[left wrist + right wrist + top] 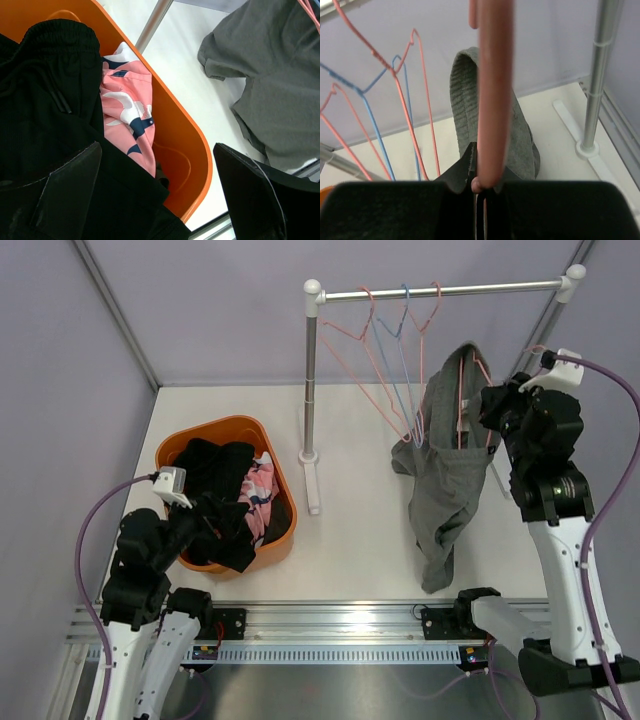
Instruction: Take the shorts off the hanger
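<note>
**Though Basket Holds Shorts, Grey Pair Not Yet Off Hanger**

As matters stand, the job is judged mostly done, with one garment outstanding. Black shorts [215, 475] and pink shorts [258, 490] lie in the basket [215, 425] at the left of the worktop [360, 550]. An olive pair cannot be told apart among the dark cloth there. Bare hangers [401, 97] hang from the rail [450, 290], carrying nothing.

Outstanding item: grey shorts [450, 470]. They hang on a pink hanger [492, 100] at the right, with the waistband looped over the wire and the lower end trailing onto the worktop. That hanger appears to be off the rail and carried by the right arm, though cloth partly hides its hook.

Right pincer [480, 195]: closed on the hanger, whose wire passes between the fingers in the wrist view. It does not grip the cloth.

Left pincer [160, 200]: wide open and holding nothing, poised over the basket above the black shorts, well apart from the grey shorts.

Assessment: what is left is to draw the grey shorts off the hanger and, judging by the others, put them in the basket. The free left pincer would have to cross to the cloth. Snagging of the waistband on the wire is the likely fault.
</note>
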Tool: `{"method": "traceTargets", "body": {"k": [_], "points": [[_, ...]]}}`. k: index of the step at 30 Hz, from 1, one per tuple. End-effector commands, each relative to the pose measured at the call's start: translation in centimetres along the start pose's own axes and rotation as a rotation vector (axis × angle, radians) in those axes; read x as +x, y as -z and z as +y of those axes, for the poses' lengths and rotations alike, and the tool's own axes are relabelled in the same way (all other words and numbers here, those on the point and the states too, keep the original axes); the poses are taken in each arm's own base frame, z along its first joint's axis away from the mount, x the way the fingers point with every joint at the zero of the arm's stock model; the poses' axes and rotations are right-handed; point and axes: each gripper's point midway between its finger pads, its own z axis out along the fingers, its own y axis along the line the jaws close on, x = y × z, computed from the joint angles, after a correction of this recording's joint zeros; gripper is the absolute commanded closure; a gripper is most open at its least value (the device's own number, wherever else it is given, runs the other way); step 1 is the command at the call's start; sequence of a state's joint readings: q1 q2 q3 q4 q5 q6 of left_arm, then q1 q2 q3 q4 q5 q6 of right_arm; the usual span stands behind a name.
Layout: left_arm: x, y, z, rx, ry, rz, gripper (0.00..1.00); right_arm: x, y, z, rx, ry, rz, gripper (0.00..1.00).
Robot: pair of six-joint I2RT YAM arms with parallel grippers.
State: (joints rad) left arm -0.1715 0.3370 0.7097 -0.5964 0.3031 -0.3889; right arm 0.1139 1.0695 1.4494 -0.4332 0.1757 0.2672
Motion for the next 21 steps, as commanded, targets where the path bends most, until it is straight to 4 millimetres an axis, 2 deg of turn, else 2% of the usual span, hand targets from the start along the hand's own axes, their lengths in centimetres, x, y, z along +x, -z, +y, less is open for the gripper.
{"method": "traceTargets", "body": {"k": [1, 4, 6, 9, 11, 17, 20, 21], "points": [[-0.3, -0.5, -0.2, 0.019, -0.015, -0.007, 0.01, -0.3, 3.4, 0.3, -0.020, -0.070, -0.039, 1.00], [-0.2, -0.6, -0.3, 0.022, -0.011, 0.002, 0.01, 4.5, 4.9, 0.0, -0.035, -0.058, 0.130, 1.00], [-0.1, -0.7, -0.2, 0.019, -0.010, 0.005, 0.01, 8.9, 5.9, 0.0, -0.054, -0.051, 0.278, 1.00], [0.0, -0.9, -0.1, 0.018, -0.006, 0.018, 0.01, 13.6, 7.2, -0.3, -0.052, -0.038, 0.397, 1.00], [0.0, -0.9, -0.1, 0.018, -0.006, 0.018, 0.01, 15.8, 8.2, -0.5, -0.056, -0.042, 0.437, 1.00], [0.2, -0.9, -0.9, 0.065, -0.017, 0.026, 0.01, 18.8, 11.0, 1.3, -0.162, -0.092, 0.490, 1.00], [1.0, -1.3, -1.8, 0.122, -0.024, 0.067, 0.01, 20.3, 12.2, 3.0, -0.221, -0.088, 0.540, 1.00], [1.1, -1.3, -2.1, 0.138, -0.024, 0.080, 0.01, 21.0, 13.1, 4.5, -0.279, -0.078, 0.567, 1.00]]}}
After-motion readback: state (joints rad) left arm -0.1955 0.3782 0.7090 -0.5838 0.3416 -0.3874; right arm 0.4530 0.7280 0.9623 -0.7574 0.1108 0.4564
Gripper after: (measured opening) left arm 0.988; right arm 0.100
